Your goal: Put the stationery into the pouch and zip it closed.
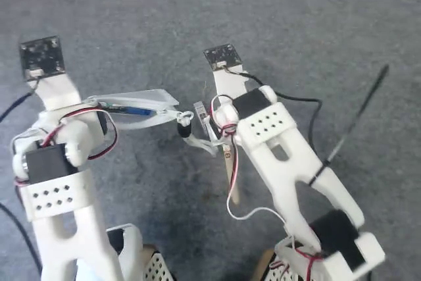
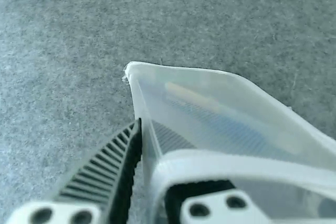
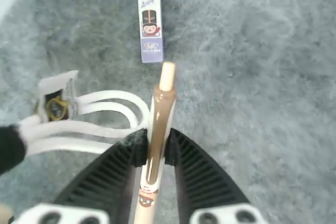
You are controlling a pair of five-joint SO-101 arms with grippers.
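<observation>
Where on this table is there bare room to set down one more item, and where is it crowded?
Bare: the grey mat along its far edge, and the near patch left of the white wire. Crowded: the middle, where pouch, strap and pen bunch together.

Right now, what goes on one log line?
left gripper: shut on pouch | right gripper: shut on pen | box: lying on carpet

Pouch (image 1: 135,106): translucent white, flat, one edge clamped in the left gripper (image 2: 149,182). A blue item and a paler one show through its wall. The white mouth bands are spread apart beside the pen.
Pen (image 3: 157,119): brown barrel, cream tip, gripped mid-barrel by the right gripper (image 3: 156,148).
Box (image 3: 149,19): small, lavender-white, cartoon figure on top. It lies flat just beyond the pen tip, not touching it.
</observation>
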